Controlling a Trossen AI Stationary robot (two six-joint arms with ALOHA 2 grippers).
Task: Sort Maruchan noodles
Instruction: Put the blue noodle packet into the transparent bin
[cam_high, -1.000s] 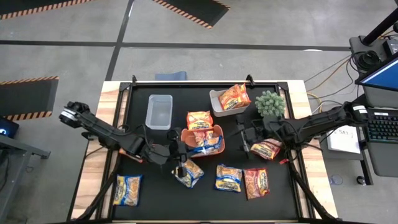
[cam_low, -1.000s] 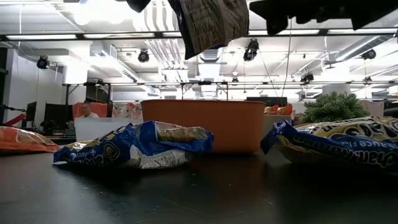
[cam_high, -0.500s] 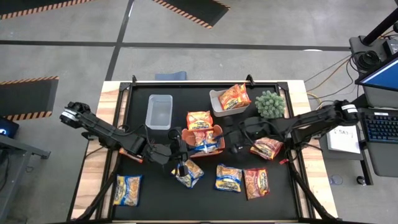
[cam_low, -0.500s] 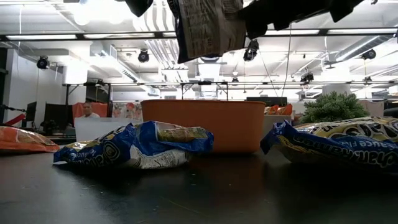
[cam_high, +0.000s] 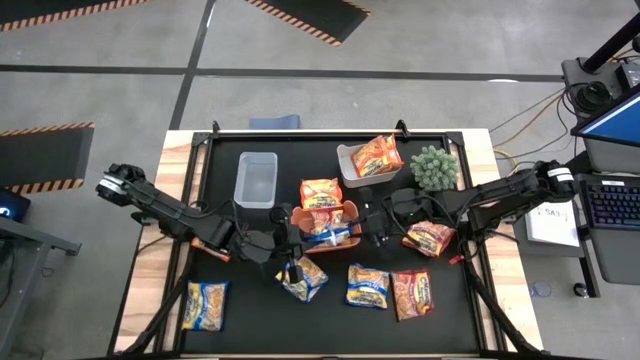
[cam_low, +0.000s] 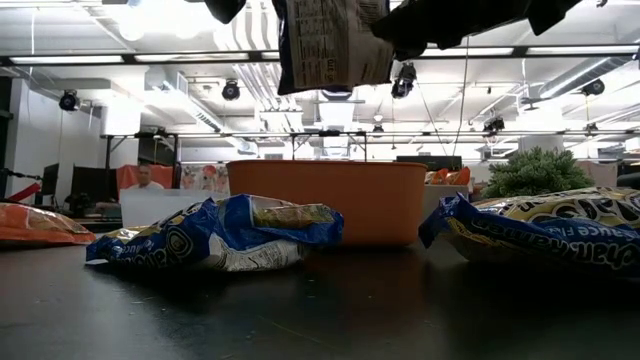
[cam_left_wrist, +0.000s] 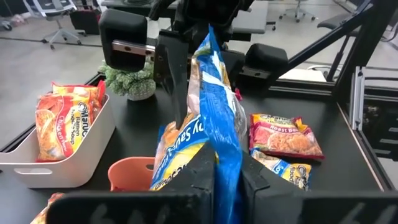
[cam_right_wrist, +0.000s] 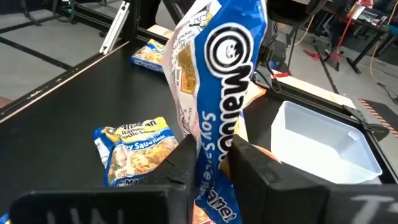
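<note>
Right tool (cam_high: 374, 228) now pinching blue packet (cam_high: 328, 234) (left tool (cam_high: 290, 240) too)

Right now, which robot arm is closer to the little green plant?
The right. Its tool sits just left of the plant, over the orange bin; the left tool is farther away, beyond that bin.

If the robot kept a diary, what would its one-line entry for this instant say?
left gripper: jaws shut on blue noodle packet | right gripper: jaws shut on same packet | packet: held up above orange bin
</note>
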